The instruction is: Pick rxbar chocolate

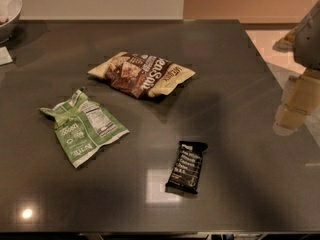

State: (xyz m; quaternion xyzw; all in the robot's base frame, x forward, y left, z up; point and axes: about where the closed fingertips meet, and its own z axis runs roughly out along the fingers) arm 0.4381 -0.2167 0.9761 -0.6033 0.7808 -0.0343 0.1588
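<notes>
Small flat black rectangular rxbar chocolate [186,166], white lettering in rows, lies flat on the dark grey glossy counter [235,74], near and right of centre, long axis running near to far. It is well apart from the crumpled green-and-white snack bag [82,126] at left and the brown-and-cream chip bag [142,74] farther back. The cream-coloured end effector [294,106] hangs at the right edge, well apart from the bar, open or closed I cannot tell. Best bet: travel left and nearer, centre above the bar, descend straight and close across its short width, low enough to catch the thin wrapper without skidding it.
</notes>
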